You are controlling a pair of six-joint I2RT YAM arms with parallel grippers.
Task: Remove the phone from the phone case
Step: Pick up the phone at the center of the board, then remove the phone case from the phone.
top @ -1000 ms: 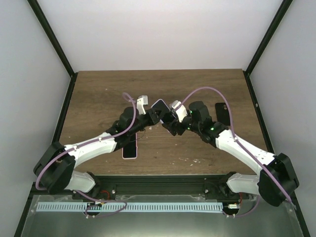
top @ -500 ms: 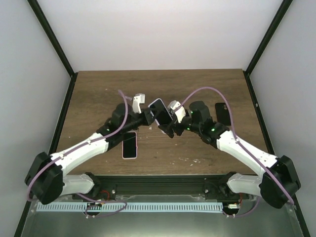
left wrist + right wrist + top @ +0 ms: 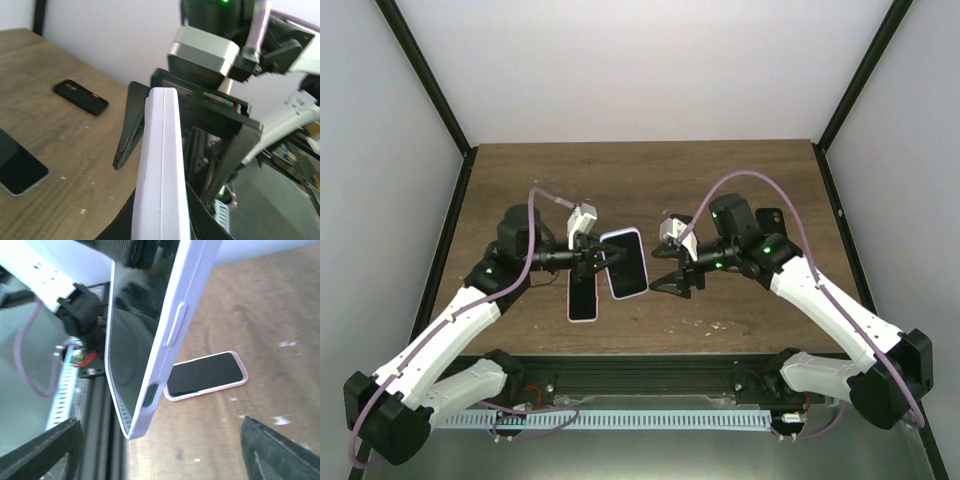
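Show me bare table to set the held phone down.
Bare: the far strip of the table behind both arms, and the near-right patch between the right gripper and the edge. Crowded: the middle, around left gripper, cased phone, pink phone.
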